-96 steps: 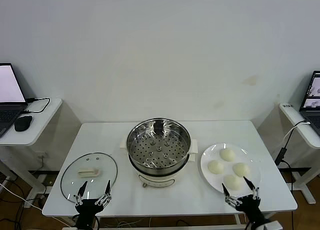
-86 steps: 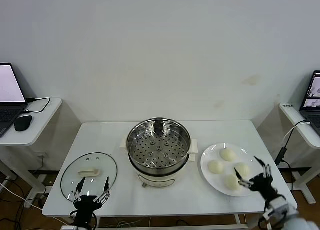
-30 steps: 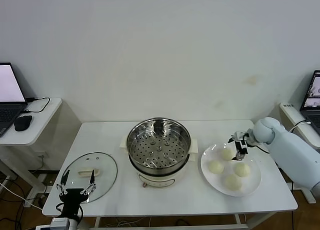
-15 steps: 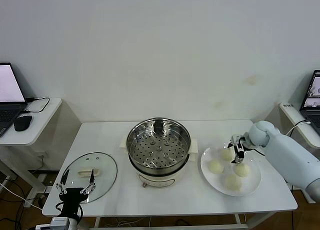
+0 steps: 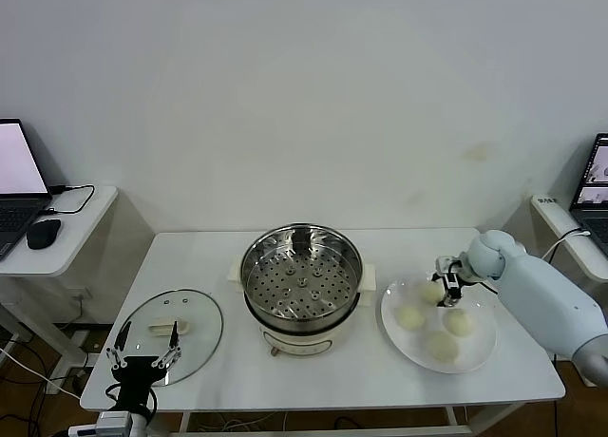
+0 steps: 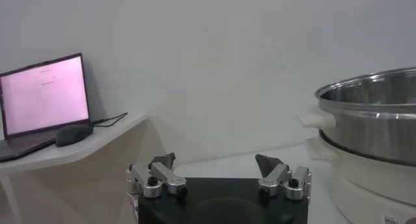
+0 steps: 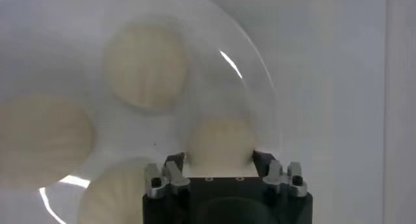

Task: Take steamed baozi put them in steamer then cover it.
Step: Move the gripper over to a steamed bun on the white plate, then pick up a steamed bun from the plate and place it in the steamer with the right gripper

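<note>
My left gripper [image 5: 142, 353] waits spread wide beside the round clear glass cover [image 5: 169, 329]. The shiny steel steamer [image 5: 301, 275] stands centre, with nothing in it. On the flat white plate [image 5: 478, 352] lie 4 cream-white baozi [image 5: 410, 317]; my right gripper [image 5: 445, 286] straddles the rear bun [image 7: 219, 141], fingers apart. I should close gently, then lift straight.

Cream-white buns [image 5: 410, 316] on white plate [image 5: 480, 351]; shiny steel steamer [image 5: 301, 271], tray dotted w/ holes, white base; black grippers, prob. silver-tipped.
</note>
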Action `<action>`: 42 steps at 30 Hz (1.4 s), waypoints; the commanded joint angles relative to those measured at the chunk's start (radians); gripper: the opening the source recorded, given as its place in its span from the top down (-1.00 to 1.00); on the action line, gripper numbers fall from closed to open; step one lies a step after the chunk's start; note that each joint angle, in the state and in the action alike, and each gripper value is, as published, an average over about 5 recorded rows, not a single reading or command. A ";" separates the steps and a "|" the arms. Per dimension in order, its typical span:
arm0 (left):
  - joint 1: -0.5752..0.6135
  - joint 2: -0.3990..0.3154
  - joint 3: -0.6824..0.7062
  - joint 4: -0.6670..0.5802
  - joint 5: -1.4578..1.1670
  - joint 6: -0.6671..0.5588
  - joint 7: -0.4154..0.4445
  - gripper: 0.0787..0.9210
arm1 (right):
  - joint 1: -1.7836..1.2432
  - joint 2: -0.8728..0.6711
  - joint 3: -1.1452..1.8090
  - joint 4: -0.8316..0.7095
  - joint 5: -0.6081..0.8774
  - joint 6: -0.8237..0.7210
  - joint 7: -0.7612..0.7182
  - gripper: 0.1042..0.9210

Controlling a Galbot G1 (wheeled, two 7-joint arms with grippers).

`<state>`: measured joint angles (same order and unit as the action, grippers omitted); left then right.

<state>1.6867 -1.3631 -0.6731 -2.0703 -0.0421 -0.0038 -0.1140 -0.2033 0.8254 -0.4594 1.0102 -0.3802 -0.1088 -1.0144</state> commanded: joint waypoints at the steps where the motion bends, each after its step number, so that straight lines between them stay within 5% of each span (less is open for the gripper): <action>1: 0.000 0.000 0.000 -0.002 0.001 0.000 0.000 -0.77 | -0.002 -0.005 0.001 0.013 -0.002 -0.004 0.003 -0.04; 15: 0.001 0.007 0.000 -0.013 0.000 -0.001 0.001 -0.77 | 0.120 -0.224 -0.093 0.292 0.189 -0.062 0.008 0.03; 24: -0.003 0.020 0.004 -0.025 -0.004 0.000 0.001 -0.77 | 0.456 -0.301 -0.327 0.460 0.416 -0.085 0.027 0.03; 33: -0.004 0.037 -0.005 -0.039 -0.020 0.002 0.003 -0.77 | 0.760 -0.099 -0.561 0.456 0.623 -0.039 0.080 0.03; 42: -0.012 0.049 -0.024 -0.030 -0.033 0.004 0.005 -0.77 | 0.808 0.153 -0.704 0.373 0.671 0.096 0.093 0.03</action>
<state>1.6743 -1.3126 -0.7001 -2.1003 -0.0766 -0.0003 -0.1096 0.4651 0.7938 -0.9956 1.3995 0.1828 -0.0968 -0.9380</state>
